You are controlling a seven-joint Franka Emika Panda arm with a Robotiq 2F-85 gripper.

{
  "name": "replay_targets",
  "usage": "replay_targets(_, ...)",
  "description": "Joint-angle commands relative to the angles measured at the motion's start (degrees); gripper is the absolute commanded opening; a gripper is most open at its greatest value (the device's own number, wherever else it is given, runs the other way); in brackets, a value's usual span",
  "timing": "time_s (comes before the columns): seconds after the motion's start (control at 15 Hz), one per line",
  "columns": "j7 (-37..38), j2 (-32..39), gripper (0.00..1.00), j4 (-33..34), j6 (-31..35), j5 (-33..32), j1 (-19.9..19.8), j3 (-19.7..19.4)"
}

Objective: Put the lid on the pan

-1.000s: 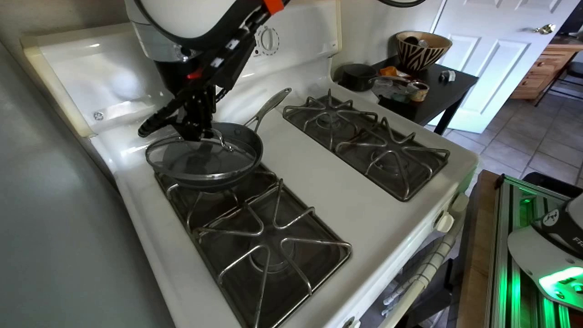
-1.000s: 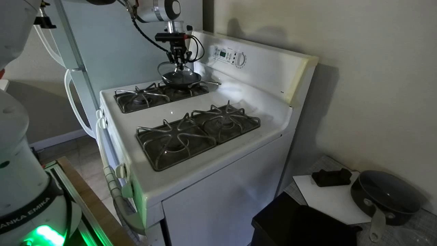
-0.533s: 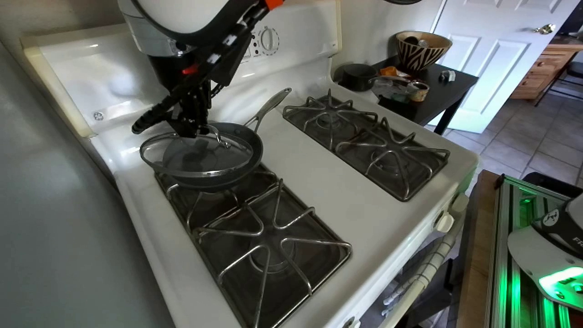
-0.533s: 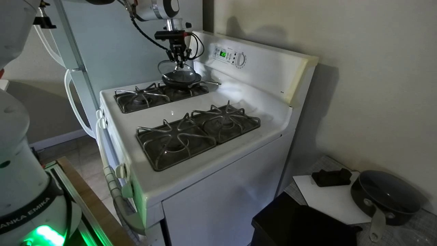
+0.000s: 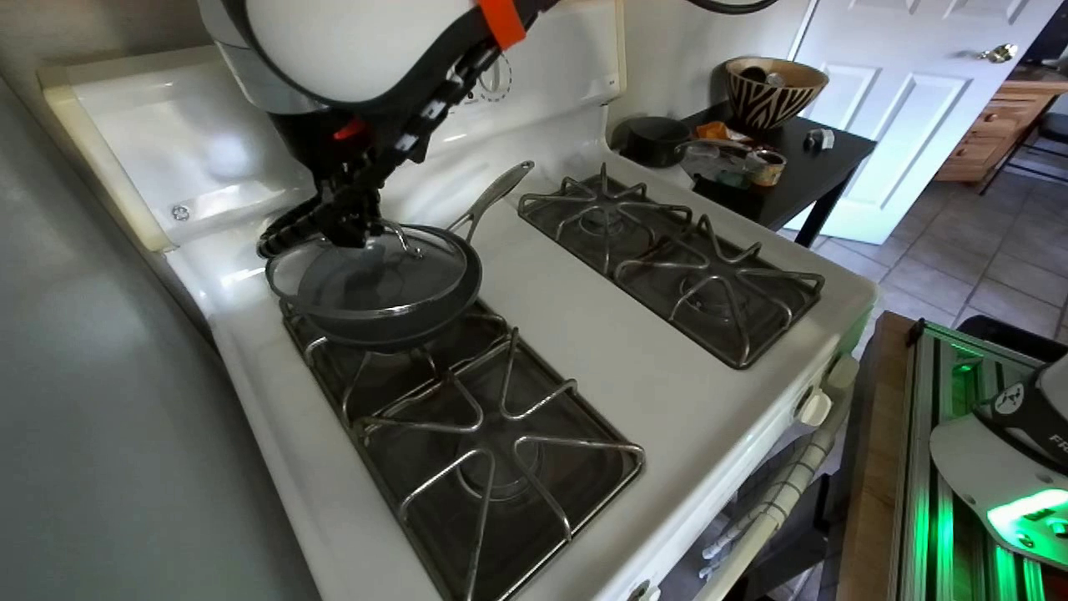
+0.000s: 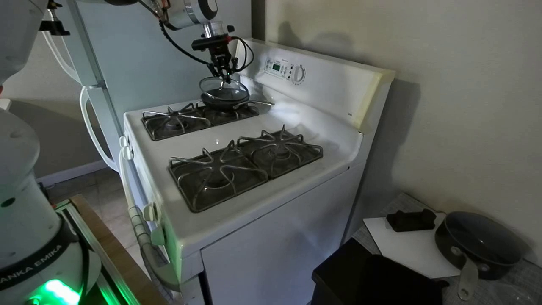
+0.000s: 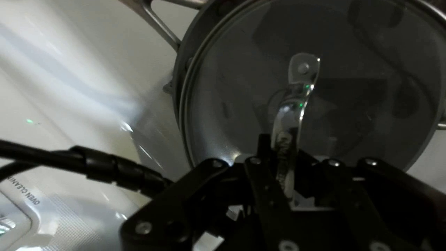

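Note:
The dark grey pan [image 5: 375,334] sits on a rear burner by the stove's back panel, its long handle [image 5: 501,184] pointing away from the grate. It also shows in an exterior view [image 6: 225,101]. The clear glass lid [image 5: 380,280], with an arched metal handle [image 7: 291,111], is over the pan, tilted and a little off centre. In an exterior view the lid [image 6: 211,87] stands higher on its fridge side. My gripper [image 7: 284,150] is shut on the lid's handle, one finger on each side; it also shows in both exterior views [image 5: 359,238] [image 6: 225,79]. Rim contact is unclear.
The stove's back panel [image 5: 183,159] rises close behind the gripper, and the fridge [image 6: 169,55] stands beside the stove. Raised metal grates [image 5: 496,451] cover the other burners. A saucepan [image 6: 478,241] and a patterned bowl [image 5: 772,92] stand off the stove.
The lid first shifted slightly left off the pan, then moved back right over it, in both exterior views. The wrist has tilted. The pan has not moved.

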Motion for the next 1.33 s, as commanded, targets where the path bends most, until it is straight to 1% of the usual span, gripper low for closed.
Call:
replay_targets(0.0, 0.6, -0.4, 0.0, -0.1, -0.9, -3.9, 1.9, -1.3)
replay_targets(0.4, 2.1, -0.3, 0.0, -0.9, -0.1, -8.0, 3.3, -1.9)
replay_targets(0.87, 4.8, -0.3, 0.0, -2.4, 1.4, -10.8, 4.3, -2.2)
replay_targets(1.27, 6.8, -0.8, 0.0, -4.0, 2.1, -15.7, 5.4, -3.1)
